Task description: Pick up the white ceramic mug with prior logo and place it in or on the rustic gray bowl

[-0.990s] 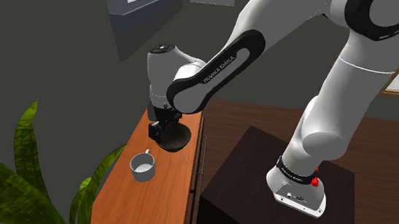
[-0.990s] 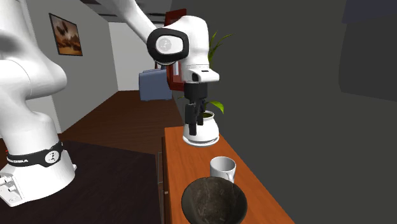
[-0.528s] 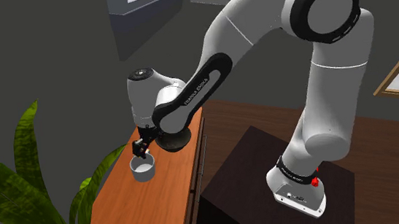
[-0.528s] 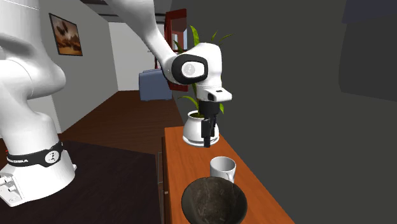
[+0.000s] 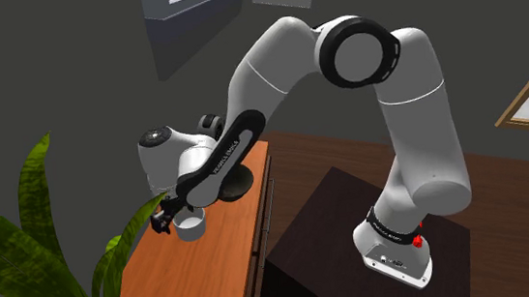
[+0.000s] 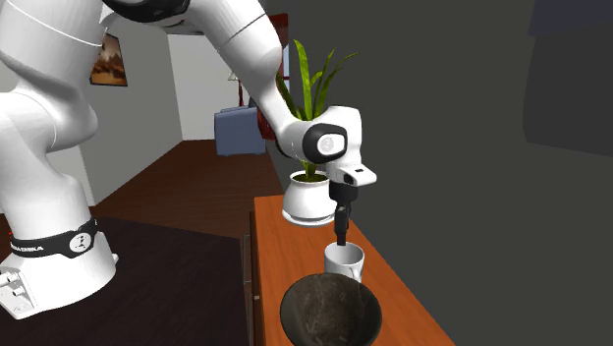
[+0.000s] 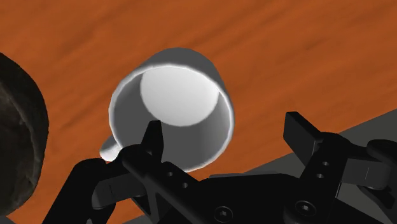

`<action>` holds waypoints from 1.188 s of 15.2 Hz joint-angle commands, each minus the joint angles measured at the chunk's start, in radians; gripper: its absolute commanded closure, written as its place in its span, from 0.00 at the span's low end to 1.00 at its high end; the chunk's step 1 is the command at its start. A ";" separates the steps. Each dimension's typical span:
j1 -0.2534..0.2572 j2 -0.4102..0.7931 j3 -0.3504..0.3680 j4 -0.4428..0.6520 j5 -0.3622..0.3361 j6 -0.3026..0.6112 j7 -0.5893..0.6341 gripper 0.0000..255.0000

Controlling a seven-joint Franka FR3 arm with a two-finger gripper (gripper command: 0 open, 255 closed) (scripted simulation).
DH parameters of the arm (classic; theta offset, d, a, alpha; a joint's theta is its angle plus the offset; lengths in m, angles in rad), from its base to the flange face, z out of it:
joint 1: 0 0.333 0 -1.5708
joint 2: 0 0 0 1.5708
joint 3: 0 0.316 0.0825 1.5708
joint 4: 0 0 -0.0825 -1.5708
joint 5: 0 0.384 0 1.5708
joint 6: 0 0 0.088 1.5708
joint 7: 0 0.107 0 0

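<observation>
Black-brown mottled round bowl (image 6: 330,311) sits nearest us on the orange wooden tabletop (image 6: 280,251), just behind it we've got the plain white handled mug (image 6: 345,262) standing upright, the all-black two-finger gripper (image 6: 340,240) poised right over its rim, fingers spread apart and clasping nothing, with a white plant pot (image 6: 306,203) beyond.

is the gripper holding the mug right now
No, in the wrist view the gripper has its fingers standing wide apart, and the mug sits upright on the wooden top, not clasped between them.
</observation>
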 commanded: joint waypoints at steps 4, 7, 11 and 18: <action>0.030 0.093 -0.026 0.068 -0.026 0.023 0.020 0.00; 0.038 0.128 -0.038 0.082 -0.038 0.045 0.027 0.00; 0.042 0.147 -0.045 0.090 -0.043 0.056 0.030 0.00; 0.042 0.147 -0.045 0.090 -0.043 0.056 0.030 1.00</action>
